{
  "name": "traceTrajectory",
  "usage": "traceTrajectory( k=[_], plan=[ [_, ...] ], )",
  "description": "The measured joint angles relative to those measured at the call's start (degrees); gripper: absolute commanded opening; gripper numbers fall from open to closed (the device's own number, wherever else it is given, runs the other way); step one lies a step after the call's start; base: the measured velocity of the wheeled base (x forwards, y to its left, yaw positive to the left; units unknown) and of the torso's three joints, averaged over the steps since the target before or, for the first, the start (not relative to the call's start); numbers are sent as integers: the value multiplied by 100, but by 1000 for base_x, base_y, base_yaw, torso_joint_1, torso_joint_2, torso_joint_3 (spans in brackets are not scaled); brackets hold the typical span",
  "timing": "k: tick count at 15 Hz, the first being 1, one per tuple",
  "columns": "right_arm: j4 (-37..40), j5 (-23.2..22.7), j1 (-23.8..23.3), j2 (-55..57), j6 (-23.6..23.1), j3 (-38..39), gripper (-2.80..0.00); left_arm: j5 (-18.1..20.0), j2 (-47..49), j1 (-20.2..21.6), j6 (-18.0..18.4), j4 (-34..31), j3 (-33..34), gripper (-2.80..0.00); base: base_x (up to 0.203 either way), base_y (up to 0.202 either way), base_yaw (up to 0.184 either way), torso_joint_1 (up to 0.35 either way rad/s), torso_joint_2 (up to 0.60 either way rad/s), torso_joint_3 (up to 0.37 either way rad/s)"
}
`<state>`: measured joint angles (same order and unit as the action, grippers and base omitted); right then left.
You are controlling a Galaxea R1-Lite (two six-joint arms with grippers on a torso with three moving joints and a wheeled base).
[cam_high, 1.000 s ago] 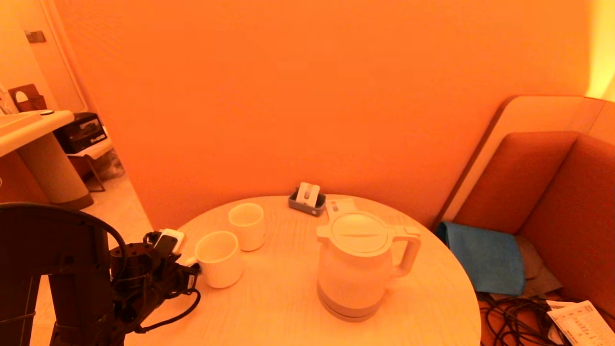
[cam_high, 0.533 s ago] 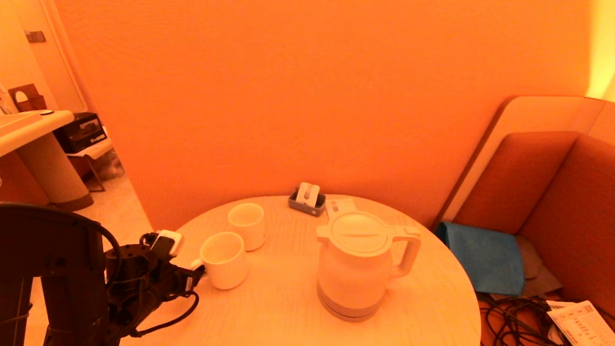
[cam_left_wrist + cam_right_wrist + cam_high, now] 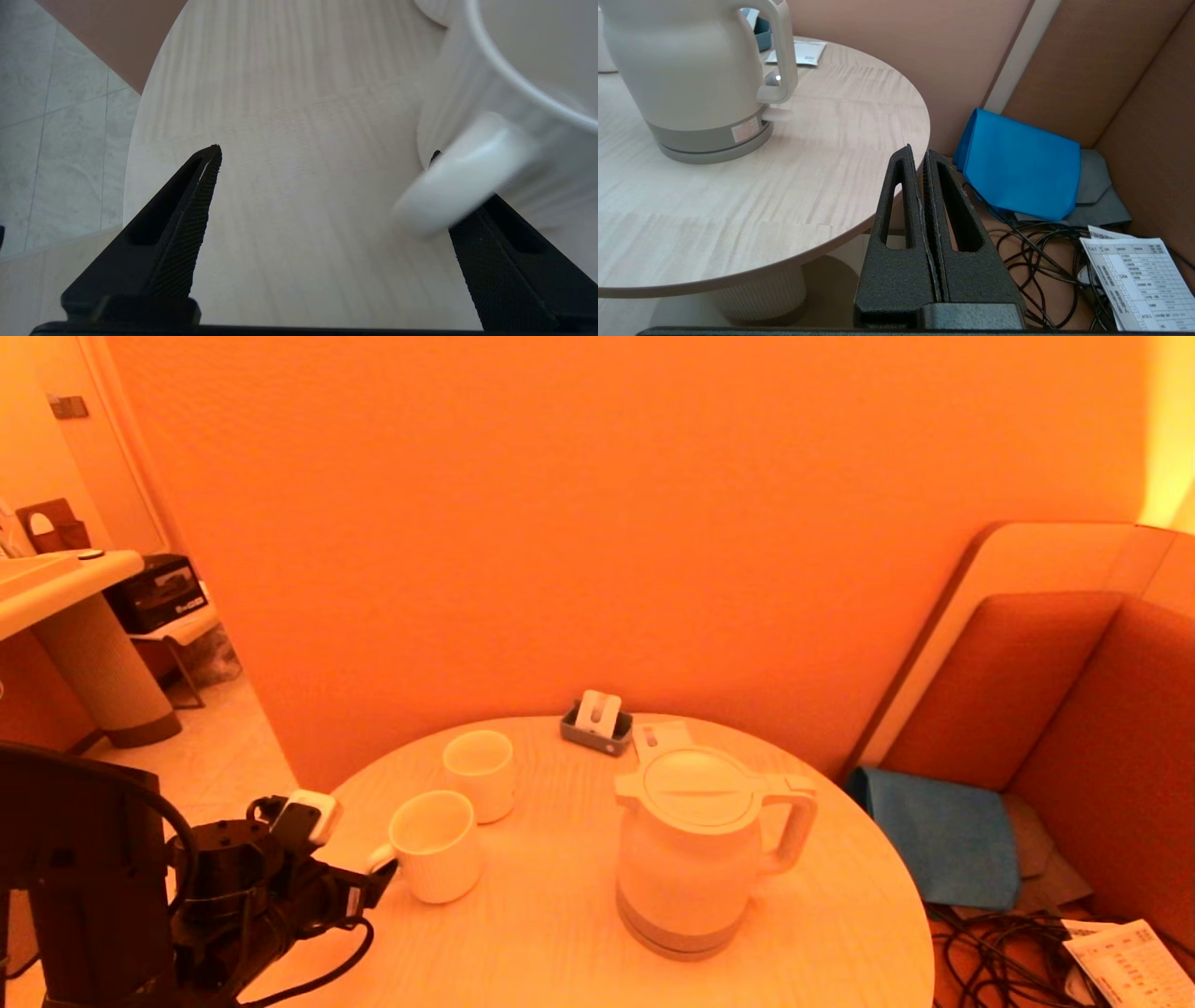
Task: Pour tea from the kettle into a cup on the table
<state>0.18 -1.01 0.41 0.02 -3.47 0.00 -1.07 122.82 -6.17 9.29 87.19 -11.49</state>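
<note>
1. Kettle [image 3: 695,849] first: smooth white plastic, a flat round lid, a big loop handle and a grey band round its base. It stands upright on the table [image 3: 560,933], a round top of pale, streaked wood grain.
2. Left of the kettle stands a wide white mug [image 3: 436,846] with fine vertical ribs and a thick, rounded side handle.
3. Beyond the mug and farther left of the kettle than it looks at first is the cup [image 3: 480,775], a small plain straight-sided tumbler, just beside the mug.
4. Behind the kettle, near the wall, a small grey tray [image 3: 596,727] holds white packets.
5. My left gripper [image 3: 327,154] reaches in low over the table edge, well left of the kettle, pointing at the mug. Its two black, finely textured wedge fingers [image 3: 187,224] are spread wide; the mug's handle lies across the other finger, though I cannot tell whether they touch.
6. My right gripper [image 3: 923,154] hangs off the table's rim, on the kettle's handle side, its ribbed black fingers pressed together on nothing, above a blue cloth [image 3: 1017,172] and tangled cables [image 3: 1031,261].
</note>
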Motion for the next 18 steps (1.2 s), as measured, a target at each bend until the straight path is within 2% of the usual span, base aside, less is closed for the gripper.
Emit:
traceTrajectory(
  k=[9, 13, 18],
  plan=[
    [0, -2, 0, 0, 1, 0, -280, 132, -514, 2, 5, 2, 816, 0, 0, 0, 0, 0, 0, 0],
    [0, 0, 0, 0, 1, 0, -280, 383, -1210, -11, -1, 7, 1108, 0, 0, 0, 0, 0, 0, 0],
    [-2, 0, 0, 0, 0, 0, -280, 352, -2109, -6, 52, 2, 1146, 0, 0, 0, 0, 0, 0, 0]
  ],
)
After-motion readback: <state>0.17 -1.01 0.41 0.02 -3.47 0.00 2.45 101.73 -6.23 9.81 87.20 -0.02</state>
